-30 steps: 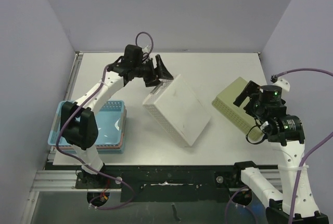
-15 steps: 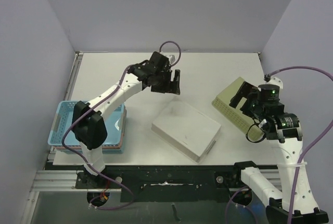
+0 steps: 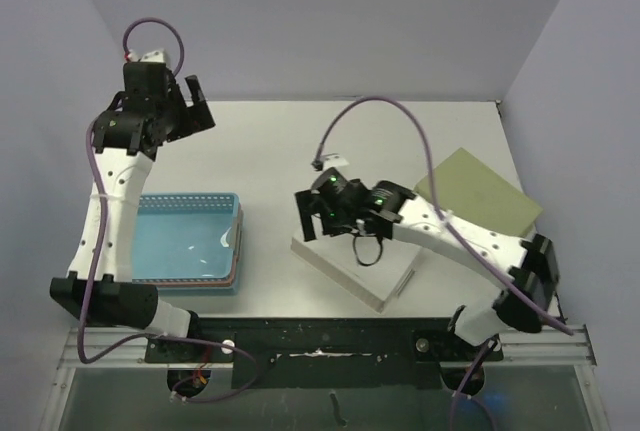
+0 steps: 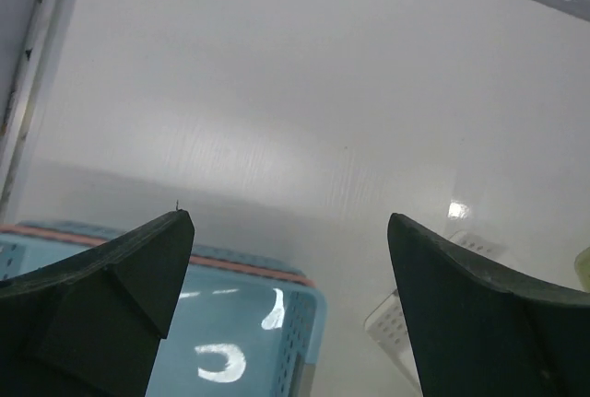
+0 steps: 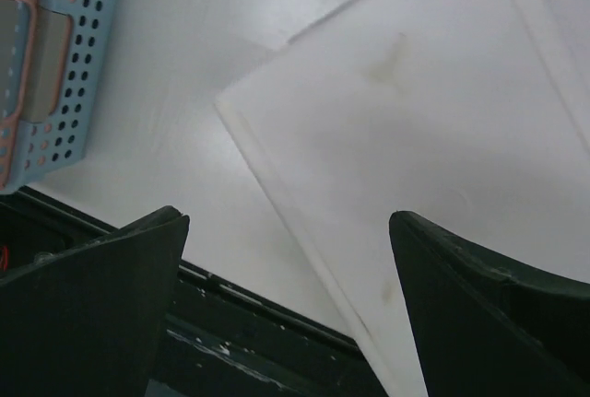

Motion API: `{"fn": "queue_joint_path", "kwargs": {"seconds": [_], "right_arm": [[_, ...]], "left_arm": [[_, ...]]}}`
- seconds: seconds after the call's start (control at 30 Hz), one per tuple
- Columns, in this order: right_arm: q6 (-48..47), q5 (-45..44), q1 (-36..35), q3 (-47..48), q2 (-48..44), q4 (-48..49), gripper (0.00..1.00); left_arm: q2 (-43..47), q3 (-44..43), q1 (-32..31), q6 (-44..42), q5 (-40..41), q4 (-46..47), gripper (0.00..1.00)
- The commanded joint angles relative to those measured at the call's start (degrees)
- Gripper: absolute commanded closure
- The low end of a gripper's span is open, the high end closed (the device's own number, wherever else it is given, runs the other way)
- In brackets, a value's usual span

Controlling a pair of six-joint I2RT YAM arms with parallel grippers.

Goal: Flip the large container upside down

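The large container (image 3: 385, 276) lies in the middle of the table (image 3: 450, 121), a little toward the near edge. It is white, and its flat closed face is turned upward. A side wall with small holes shows at its near left edge. In the right wrist view this upper face carries a faint yellowish stain near one corner.

The right gripper (image 3: 318, 216) is over the left corner of the large container. Its jaws stand wide apart and hold nothing. Between its fingers (image 5: 101, 305), the right wrist view shows the edge of the container and the bare table beside it. The fingers do not touch the container.

The left gripper (image 3: 190, 111) is raised high, well apart from the large container, to its left and toward the far side. Its jaws are also wide open and empty; the left wrist view shows the table and part of the blue basket between them.

The blue basket (image 3: 185, 197) sits to the left of the large container, with a gap between them. It rests inside a pink basket (image 5: 9, 47), whose rim shows under it. A green container (image 3: 480, 196) lies to the right of the large one, farther back, also with its flat face up.
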State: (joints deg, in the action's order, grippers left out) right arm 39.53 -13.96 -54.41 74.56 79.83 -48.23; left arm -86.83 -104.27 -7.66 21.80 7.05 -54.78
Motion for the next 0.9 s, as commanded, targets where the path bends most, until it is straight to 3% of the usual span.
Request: {"fn": "queue_joint_path", "kwargs": {"seconds": [0.0, 0.17, 0.33, 0.47, 0.63, 0.73, 0.87], "right_arm": [[-0.1, 1.0, -4.6, 10.4, 12.7, 8.8, 0.02], [0.8, 9.2, -7.3, 11.9, 21.8, 13.1, 0.02], [2.6, 10.6, -8.9, 8.6, 24.7, 15.0, 0.02], [5.8, 5.8, -5.7, 4.1, 22.5, 12.0, 0.02], [9.5, 1.7, 1.4, -7.6, 12.9, 9.6, 0.02], [10.1, -1.2, 4.2, -10.2, 8.7, 7.0, 0.03], [9.4, -3.0, 4.7, -6.6, 8.3, 5.8, 0.02]], "left_arm": [[5.9, 5.6, 2.4, -1.1, 2.6, -4.9, 0.12], [11.3, 11.9, 3.2, -0.1, 3.5, -5.3, 0.12], [15.5, 17.7, 3.1, 0.6, 1.4, -4.6, 0.12], [18.5, 21.0, 3.0, 0.7, -1.7, -2.4, 0.12], [21.0, 25.6, 1.8, 0.6, -7.5, -0.3, 0.12], [20.5, 26.9, -2.5, 0.7, -7.0, -1.0, 0.13], [20.0, 28.1, -13.1, 5.1, -0.4, -1.1, 0.13]]}}
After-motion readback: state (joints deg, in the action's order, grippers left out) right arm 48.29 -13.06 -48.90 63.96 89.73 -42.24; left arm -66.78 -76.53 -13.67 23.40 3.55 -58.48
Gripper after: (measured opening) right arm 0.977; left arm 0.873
